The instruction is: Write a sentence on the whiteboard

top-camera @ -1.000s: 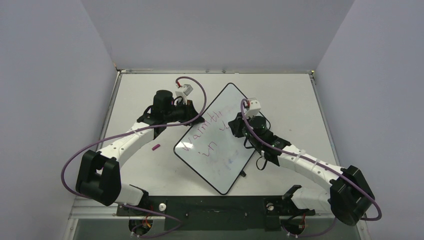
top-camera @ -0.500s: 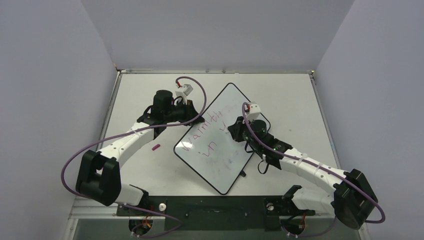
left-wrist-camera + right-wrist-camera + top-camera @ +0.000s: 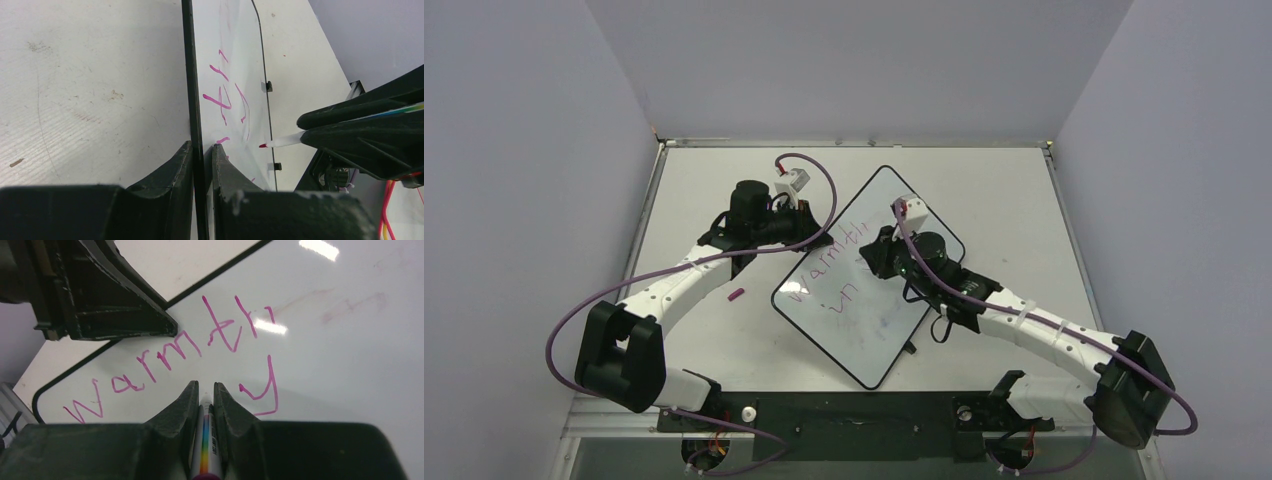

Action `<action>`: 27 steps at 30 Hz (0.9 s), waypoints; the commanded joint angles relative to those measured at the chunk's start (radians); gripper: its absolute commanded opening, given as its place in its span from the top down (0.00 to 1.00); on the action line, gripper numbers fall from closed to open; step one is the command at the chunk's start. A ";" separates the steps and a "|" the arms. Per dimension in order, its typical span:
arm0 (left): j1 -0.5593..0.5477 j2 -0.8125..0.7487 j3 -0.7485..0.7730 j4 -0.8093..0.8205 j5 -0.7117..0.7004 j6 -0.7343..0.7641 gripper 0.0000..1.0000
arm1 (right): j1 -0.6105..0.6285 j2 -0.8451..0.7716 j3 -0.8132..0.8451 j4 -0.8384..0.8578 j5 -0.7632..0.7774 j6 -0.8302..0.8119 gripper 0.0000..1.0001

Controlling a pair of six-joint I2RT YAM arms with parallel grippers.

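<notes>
Magenta ink made up the sentence [image 3: 170,356] so far: "Warmth" on the first line, then "in" and a single "y" below it. All of it stood on the whiteboard [image 3: 876,345], which lay turned at an angle on the tabletop [image 3: 1009,200] between my two arms.

My left end effector [image 3: 201,147] was clamped on the black rim, at the side of the whiteboard away from my right arm, with one finger on each side of the rim. I judge this grip was there so that the whiteboard would not slide under the pressure of writing.

My right end effector [image 3: 205,387] was pressed together on the marker [image 3: 282,141]. The barrel sat between the fingers and the tip pointed at the whiteboard near the "y". Whether the tip touched the surface, I could not tell.

I think the word beginning with "y" was only started, so more writing was needed.
</notes>
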 commanded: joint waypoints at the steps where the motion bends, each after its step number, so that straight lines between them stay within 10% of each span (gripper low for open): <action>1: 0.008 -0.029 0.000 0.062 -0.055 0.089 1.00 | 0.003 -0.023 0.085 -0.010 0.004 -0.028 1.00; 27: 0.009 -0.020 0.002 0.058 -0.064 0.092 1.00 | -0.168 -0.024 -0.052 0.164 -0.028 -0.010 1.00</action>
